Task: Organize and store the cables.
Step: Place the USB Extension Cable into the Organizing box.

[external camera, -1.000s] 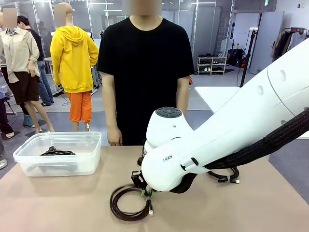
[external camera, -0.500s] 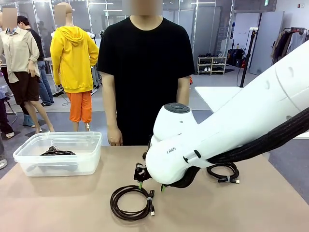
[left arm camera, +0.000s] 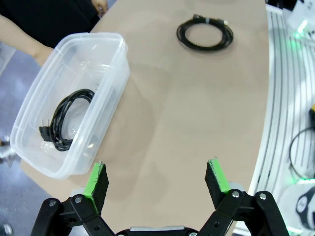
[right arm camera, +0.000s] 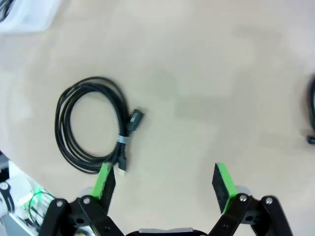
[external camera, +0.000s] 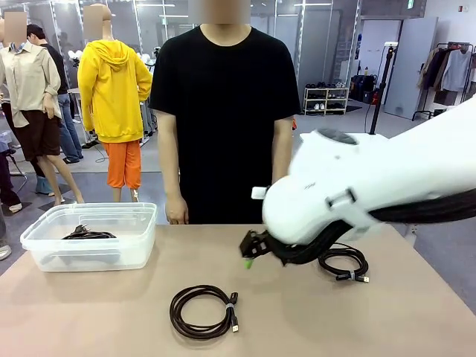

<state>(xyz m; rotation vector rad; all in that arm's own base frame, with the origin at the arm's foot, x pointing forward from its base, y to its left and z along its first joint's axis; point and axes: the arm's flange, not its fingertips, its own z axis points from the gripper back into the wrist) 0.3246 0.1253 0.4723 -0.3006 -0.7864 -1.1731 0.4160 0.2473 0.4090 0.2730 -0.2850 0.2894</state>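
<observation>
Black cords wound in round coils are the cables here. One coil [external camera: 175,312] lies flat on the brown tabletop [external camera: 89,312], near the robot's edge. A second coil [external camera: 364,264] lies farther to the right, partly behind the white arm. A third coil [external camera: 89,235] sits inside a clear plastic box [external camera: 89,208] on the left side of the tabletop.

The right hand [external camera: 251,253] hangs in the air above the tabletop, between the two loose coils. From its own camera, the right hand [right arm camera: 163,181] has its green fingers [right arm camera: 222,182] spread wide. Nothing is between them, and they touch nothing. The first coil [right arm camera: 60,125] lies below it and to one side.

The left hand [left arm camera: 156,176] is high above the tabletop, just beside the box [left arm camera: 115,73]. Its fingers are wide apart too, and it holds nothing.

A person [external camera: 223,111] in a black shirt stands at the far side with arms down.
</observation>
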